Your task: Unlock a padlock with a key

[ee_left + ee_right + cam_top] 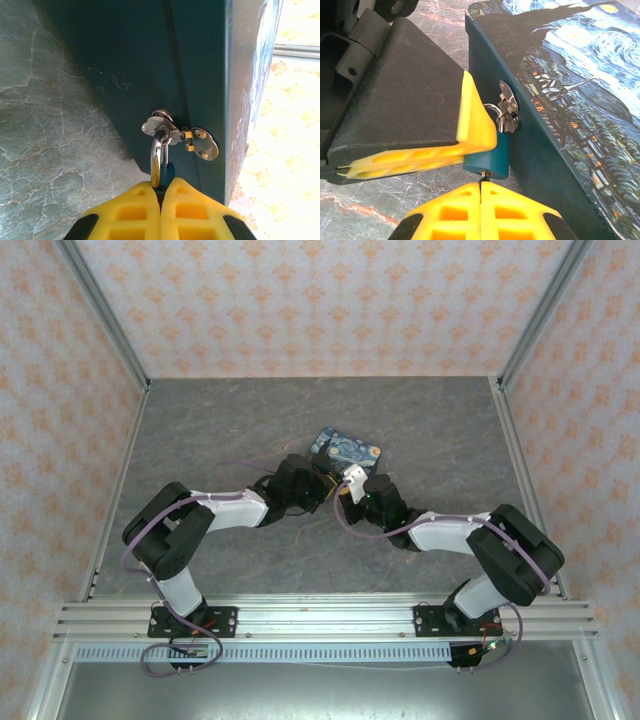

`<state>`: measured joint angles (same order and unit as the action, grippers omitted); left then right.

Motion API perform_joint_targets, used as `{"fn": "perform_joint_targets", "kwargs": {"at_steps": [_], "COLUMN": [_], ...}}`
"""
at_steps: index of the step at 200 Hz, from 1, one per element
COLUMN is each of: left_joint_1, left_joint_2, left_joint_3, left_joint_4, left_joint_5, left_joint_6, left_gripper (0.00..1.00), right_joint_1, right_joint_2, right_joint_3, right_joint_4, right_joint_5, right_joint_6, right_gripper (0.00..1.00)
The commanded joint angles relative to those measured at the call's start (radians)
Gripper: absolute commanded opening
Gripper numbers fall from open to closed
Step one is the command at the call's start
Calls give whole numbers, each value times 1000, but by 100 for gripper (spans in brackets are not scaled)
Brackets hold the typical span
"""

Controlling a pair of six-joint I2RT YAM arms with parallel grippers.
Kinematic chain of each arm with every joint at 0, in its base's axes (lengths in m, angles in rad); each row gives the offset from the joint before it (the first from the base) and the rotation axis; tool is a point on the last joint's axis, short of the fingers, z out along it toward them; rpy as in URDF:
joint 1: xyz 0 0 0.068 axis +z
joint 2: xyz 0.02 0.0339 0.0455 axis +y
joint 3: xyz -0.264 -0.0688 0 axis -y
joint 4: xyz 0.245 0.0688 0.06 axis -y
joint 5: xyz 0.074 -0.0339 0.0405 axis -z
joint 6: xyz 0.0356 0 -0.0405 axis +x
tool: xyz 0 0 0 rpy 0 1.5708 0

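You have the blue starry-night painted tin box [346, 447] at centre of the top view. Your left gripper [161, 188] is clamped on the small teal padlock with silvery shackle [492, 156], which hangs on the tin's hasp [200, 142] mid-frame. Your right gripper [481, 186] is pinched on the tiny tan metal key [483, 174], and the key touches the padlock's underside.

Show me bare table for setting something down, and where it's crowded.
Bare grey marbled tabletop lies left of, behind and right of the blue starry-night painted tin box. Crowded: the tin's near side, where left gripper and right gripper meet at the small teal padlock.
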<state>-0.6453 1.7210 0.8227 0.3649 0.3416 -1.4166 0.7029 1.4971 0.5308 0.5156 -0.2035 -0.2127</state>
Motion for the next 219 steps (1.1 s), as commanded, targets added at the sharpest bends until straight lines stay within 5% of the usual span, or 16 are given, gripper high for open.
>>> {"fn": "perform_joint_targets", "kwargs": {"at_steps": [1,30,87,170,219], "left_joint_1": [-16,-14,10,134,206], "left_joint_2": [-1,6,-33,-209,-148], "left_joint_3": [-3,-4,-54,-48,124], "left_joint_4": [42,38,-11,-239,-393], "left_joint_5": [54,48,12,-42,-20], "left_joint_6": [-6,-2,32,194,362], "left_gripper": [6,21,35,61,70], "right_joint_1": [-9,-9,-16,-66,-127], "right_joint_2": [12,24,68,131,207], "right_joint_3": [-3,0,1,-56,-103], "right_joint_4": [63,36,14,190,347], "right_joint_5": [-16,-14,-65,-244,-302], "right_joint_6": [34,29,143,663,838], "right_gripper": [0,0,0,0,0]}}
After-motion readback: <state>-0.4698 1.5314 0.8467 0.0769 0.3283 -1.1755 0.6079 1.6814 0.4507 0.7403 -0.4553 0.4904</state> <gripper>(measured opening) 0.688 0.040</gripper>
